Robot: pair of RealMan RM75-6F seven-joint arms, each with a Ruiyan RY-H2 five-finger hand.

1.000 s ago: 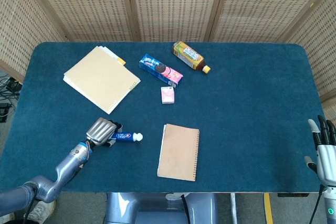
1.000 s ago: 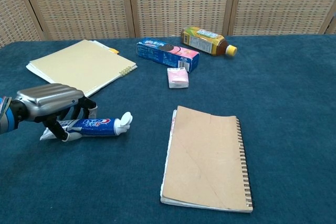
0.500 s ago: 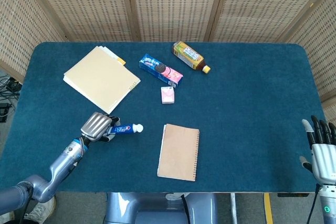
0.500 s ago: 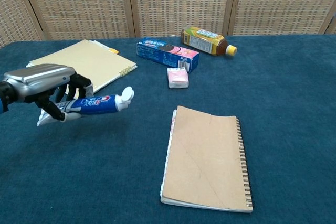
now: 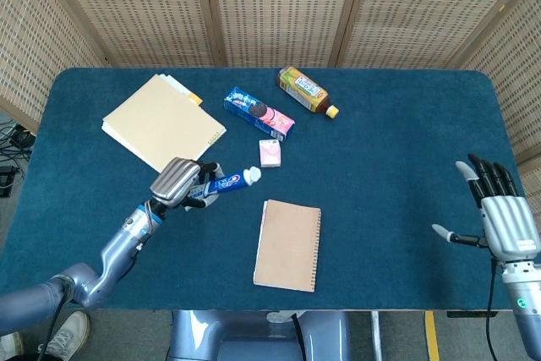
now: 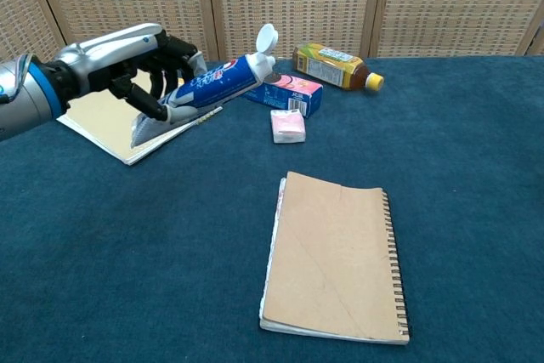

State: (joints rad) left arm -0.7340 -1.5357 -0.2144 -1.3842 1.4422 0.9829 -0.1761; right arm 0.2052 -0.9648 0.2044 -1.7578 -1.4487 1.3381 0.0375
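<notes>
The left hand [image 6: 127, 61] grasps a toothpaste tube [image 6: 212, 84], its dark fingers [image 6: 157, 82] wrapped around the tube's body just above its flat crimped end. The tube is lifted off the table [image 5: 397, 166] and tilted, with the white cap raised and pointing toward the right (in the head view it hangs over the blue cloth just left of the small pink packet). In the chest view the cap shows in front of the blue cookie box [image 6: 293, 91], and the tube's lower end overlaps the near corner of the cream spiral binder [image 6: 106, 121].

In the head view the same left hand [image 5: 179, 182] sits just below that binder [image 5: 162, 127], with the tube [image 5: 226, 182] reaching toward the pink packet [image 5: 269, 153]. Beyond the packet lie the cookie box [image 5: 259, 113] and, near it, an amber drink bottle [image 5: 306, 91] on its side. A brown spiral notebook [image 5: 288, 244] lies flat near the front edge, apart from the tube.

The right hand [image 5: 499, 217] hovers at the far right edge of the table, well apart from everything; its fingers are spread, thumb out to the side, and it holds nothing.
</notes>
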